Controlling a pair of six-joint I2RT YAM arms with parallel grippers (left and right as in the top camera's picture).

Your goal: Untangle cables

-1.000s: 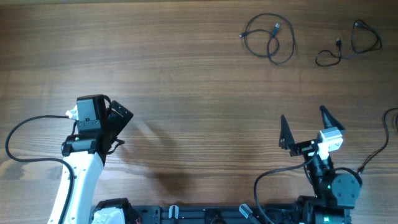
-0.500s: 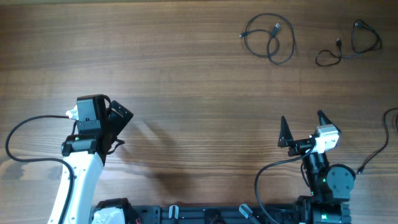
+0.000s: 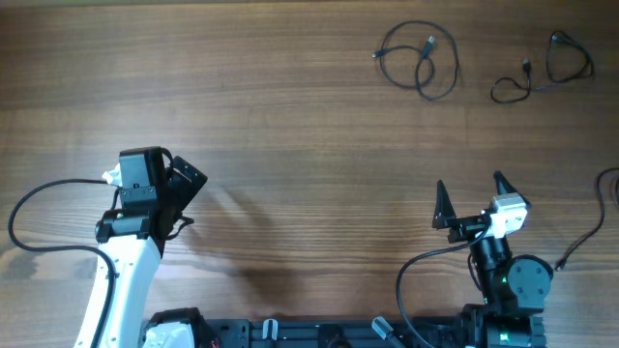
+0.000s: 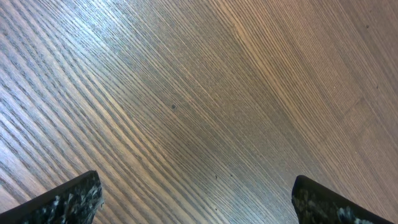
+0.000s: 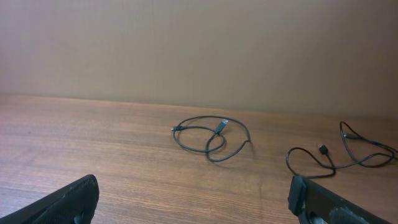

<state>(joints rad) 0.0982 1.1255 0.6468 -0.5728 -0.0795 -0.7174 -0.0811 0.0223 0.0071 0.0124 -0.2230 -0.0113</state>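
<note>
Two thin black cables lie apart at the far right of the wooden table. One cable (image 3: 419, 60) is coiled in loose loops with a pale plug end; it also shows in the right wrist view (image 5: 211, 135). The other cable (image 3: 542, 70) lies in an open wavy line to its right, also in the right wrist view (image 5: 339, 154). My right gripper (image 3: 472, 198) is open and empty near the front edge, well short of both cables, its fingertips low in the right wrist view (image 5: 196, 202). My left gripper (image 3: 184, 188) is open and empty at the left, over bare wood (image 4: 196, 202).
A third loose black cable curves in at the right edge. The left arm's wire (image 3: 39, 217) loops at the front left. The arm bases (image 3: 338, 333) line the front edge. A plain wall (image 5: 199, 50) stands behind the table.
The right gripper shifted slightly left and back toward its base between the earliest frame and now. The left arm and the cables have not moved.
</note>
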